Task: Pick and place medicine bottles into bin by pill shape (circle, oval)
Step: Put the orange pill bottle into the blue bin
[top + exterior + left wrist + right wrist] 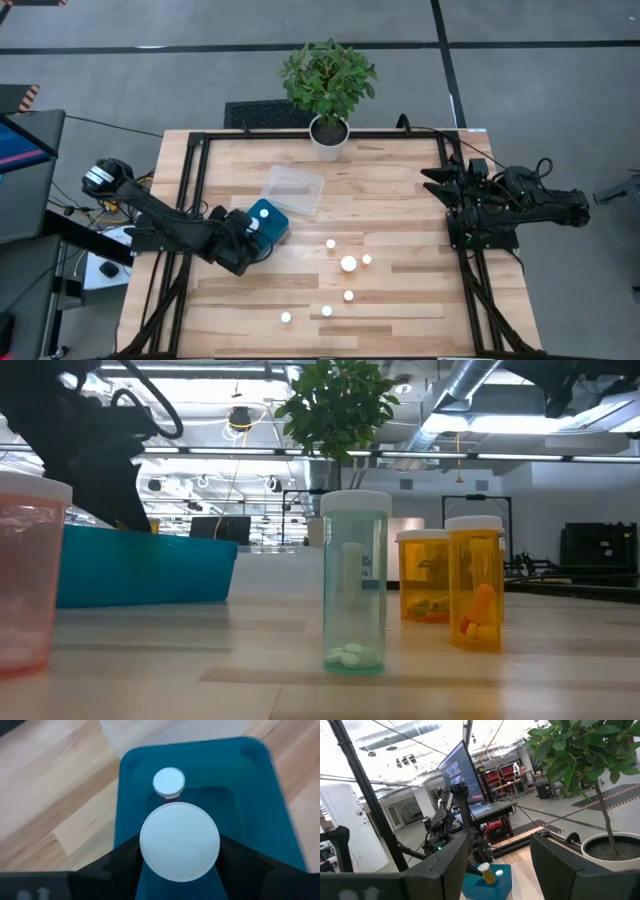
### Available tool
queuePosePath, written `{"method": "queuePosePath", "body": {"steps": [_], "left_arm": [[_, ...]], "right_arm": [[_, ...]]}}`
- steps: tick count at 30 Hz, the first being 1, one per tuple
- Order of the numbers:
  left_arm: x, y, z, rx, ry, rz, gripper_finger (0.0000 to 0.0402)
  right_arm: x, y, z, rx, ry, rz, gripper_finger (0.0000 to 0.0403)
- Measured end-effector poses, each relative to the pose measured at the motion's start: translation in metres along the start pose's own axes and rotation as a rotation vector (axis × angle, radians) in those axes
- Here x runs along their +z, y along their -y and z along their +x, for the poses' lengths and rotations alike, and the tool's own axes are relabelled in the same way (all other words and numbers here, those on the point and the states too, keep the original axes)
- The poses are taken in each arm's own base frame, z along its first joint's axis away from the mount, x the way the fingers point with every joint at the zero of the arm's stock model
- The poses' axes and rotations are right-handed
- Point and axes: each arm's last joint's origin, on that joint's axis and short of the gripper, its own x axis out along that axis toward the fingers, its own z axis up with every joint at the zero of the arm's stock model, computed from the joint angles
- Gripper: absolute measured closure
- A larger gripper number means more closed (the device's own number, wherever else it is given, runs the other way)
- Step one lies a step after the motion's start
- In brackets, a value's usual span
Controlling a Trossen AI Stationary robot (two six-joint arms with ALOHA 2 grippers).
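The table (400,310) is carrying everything; the plant pot (328,136) is standing at its far edge, well away from the working hand.

The blue bin (250,810) is lying directly beneath the left gripper (179,851). A clear bin (293,190) is lying just beyond it, touching or nearly so.

The left gripper is gripping a wide bottle (179,841) by the body just under the cap, one finger on each side, and is holding it above the blue bin. A smaller bottle (169,783) is already standing inside that bin, just ahead of the held one.

The right gripper (497,857) is waiting at the right edge, released and empty.

The remaining bottles (348,264) are standing loose on the table, well clear of the left gripper.

Assessment: the bottles appear to be light, rigid plastic with smooth round walls, so slipping or rolling is likelier than breakage. A grip across the body below the cap seems soundest. On release, the bottle may tip against its neighbour.
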Motion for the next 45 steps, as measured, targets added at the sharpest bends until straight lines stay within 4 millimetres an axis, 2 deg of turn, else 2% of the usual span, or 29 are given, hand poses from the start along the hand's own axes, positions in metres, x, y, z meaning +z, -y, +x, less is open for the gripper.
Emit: {"method": "queuePosePath", "body": {"steps": [31,45], "left_arm": [[0.0045,0.0041,0.0028,-0.034,0.002,-0.053,0.0184],[-0.0017,-0.0001,0.0071,-0.023,-0.036,-0.076,0.0184]], "right_arm": [[0.0001,0.0,0.0,0.0,0.0,0.0,0.0179],[0.0002,-0.0001,0.0,0.001,0.001,0.0,0.0179]]}}
